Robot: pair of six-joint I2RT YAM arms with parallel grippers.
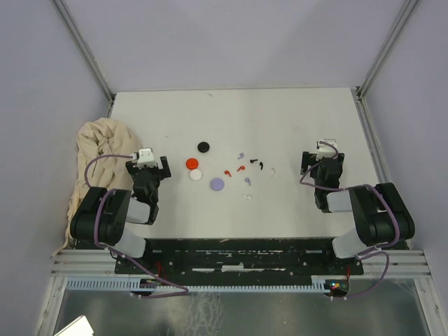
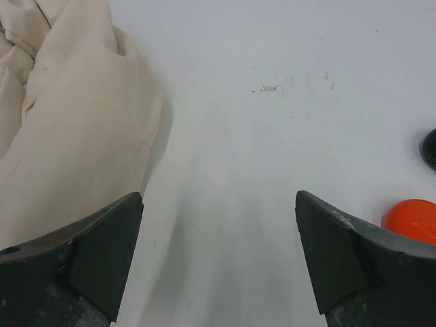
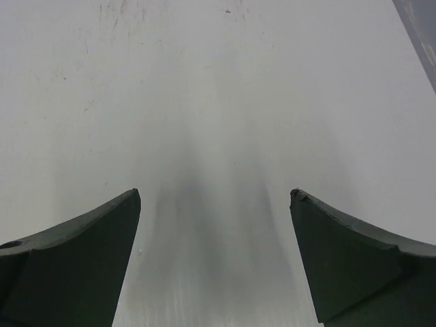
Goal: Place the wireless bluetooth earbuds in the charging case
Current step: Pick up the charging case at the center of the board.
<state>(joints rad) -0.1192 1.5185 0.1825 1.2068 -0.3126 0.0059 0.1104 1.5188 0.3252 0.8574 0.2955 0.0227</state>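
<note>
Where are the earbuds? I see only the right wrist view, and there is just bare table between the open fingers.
Observer: The top view shows the earbuds scattered in the middle, to the left of the right hand.
Operator: What else lies near them?
Observer: Four round discs on their left side: a black disc, a red disc, a white disc and a lilac disc.
</note>
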